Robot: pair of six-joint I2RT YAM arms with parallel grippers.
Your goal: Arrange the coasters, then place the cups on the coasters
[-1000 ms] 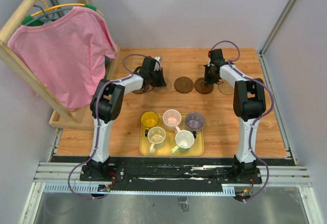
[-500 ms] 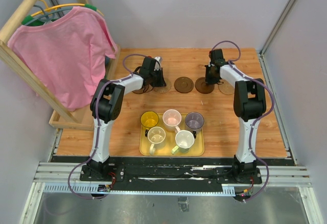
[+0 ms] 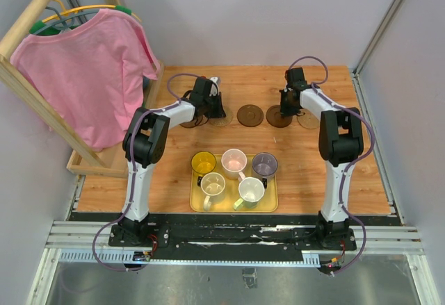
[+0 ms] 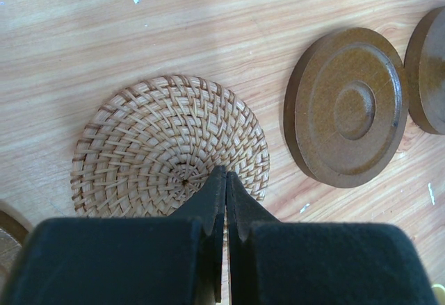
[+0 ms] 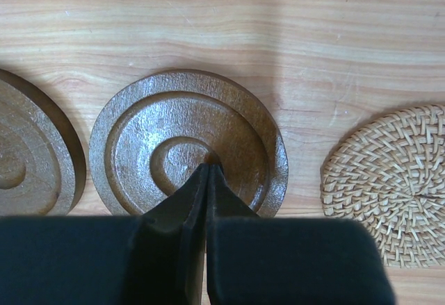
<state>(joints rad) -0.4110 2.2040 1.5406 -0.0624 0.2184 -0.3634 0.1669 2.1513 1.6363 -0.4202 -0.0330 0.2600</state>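
Though a second passed, little changed

While the left gripper held its closed, empty tips over the pale woven coaster, the right gripper, likewise closed on nothing, pointed at the middle of a dark wooden coaster. Against a second earlier, the coasters lay in the same row across the far table; the right gripper had barely shifted. All five cups sat on the yellow tray.
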